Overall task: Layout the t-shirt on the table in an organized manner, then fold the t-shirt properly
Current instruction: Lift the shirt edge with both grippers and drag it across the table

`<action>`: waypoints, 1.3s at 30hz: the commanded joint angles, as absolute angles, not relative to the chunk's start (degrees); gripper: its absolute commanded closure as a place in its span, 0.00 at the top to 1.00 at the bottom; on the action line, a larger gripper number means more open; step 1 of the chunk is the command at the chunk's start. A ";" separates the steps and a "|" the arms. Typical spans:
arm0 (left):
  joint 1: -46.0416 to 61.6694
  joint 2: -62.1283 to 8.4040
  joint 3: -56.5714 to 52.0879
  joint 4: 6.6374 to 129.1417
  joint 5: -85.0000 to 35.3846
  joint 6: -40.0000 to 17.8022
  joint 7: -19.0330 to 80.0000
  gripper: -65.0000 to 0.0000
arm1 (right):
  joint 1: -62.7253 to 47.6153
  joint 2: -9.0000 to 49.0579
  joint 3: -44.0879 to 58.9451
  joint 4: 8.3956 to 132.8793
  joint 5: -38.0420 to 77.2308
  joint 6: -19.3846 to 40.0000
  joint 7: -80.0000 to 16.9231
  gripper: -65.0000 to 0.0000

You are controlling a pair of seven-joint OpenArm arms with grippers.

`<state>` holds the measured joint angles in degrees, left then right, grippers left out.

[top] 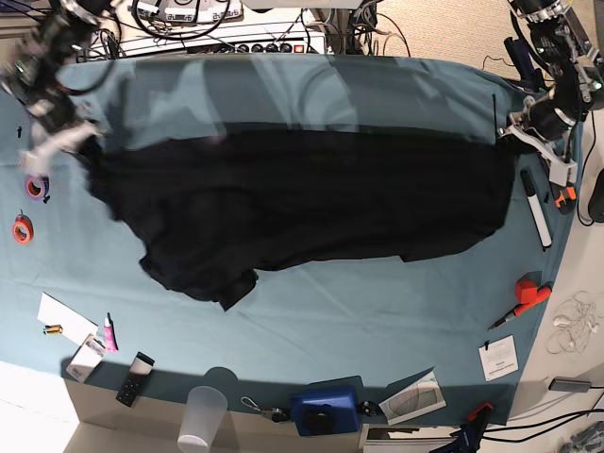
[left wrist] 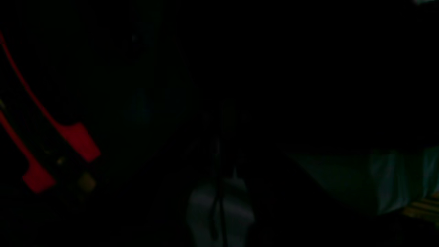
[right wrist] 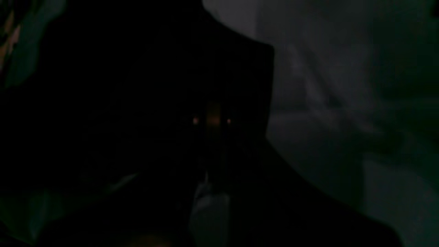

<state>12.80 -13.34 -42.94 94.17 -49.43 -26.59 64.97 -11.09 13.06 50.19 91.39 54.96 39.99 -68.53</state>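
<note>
- The left hand (top: 514, 132) is seen closed on one end of the t-shirt (top: 311, 203), pinched at the cloth's edge.
- The right hand (top: 68, 142), blurred in the base view, is closed on the opposite end of the same garment.
- Between the two hands the black t-shirt is stretched in a long band across the worktop (top: 311, 302); its lower edge lies rumpled, with a fold sagging below the right hand.
- Beyond the left hand a white marker (top: 536, 208) and a red tool (top: 528, 293) lie on the teal cover.
- Beside the right hand two tape rolls (top: 23, 228) rest near the edge.
- Both wrist views are almost wholly dark.
</note>
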 commanded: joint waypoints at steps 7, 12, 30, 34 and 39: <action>12.58 -14.44 -44.56 97.03 -56.45 -28.58 71.88 0.00 | -14.15 16.58 54.39 92.25 60.40 40.00 -71.07 0.00; 14.26 -14.46 -44.56 97.03 -56.66 -28.51 73.60 0.00 | -17.54 17.12 55.75 92.25 60.60 40.00 -71.70 0.00; 23.00 -14.46 -44.56 97.06 -58.22 -31.16 71.11 0.00 | -24.95 16.99 60.64 92.25 65.23 40.00 -75.29 0.00; 23.03 -14.46 -44.58 97.45 -60.71 -31.14 73.87 0.00 | -24.93 17.02 64.88 92.25 68.38 40.00 -76.55 0.00; 23.05 -14.44 -46.89 98.41 -63.75 -31.16 77.17 0.00 | -25.67 16.99 67.99 92.25 69.67 40.00 -80.00 0.00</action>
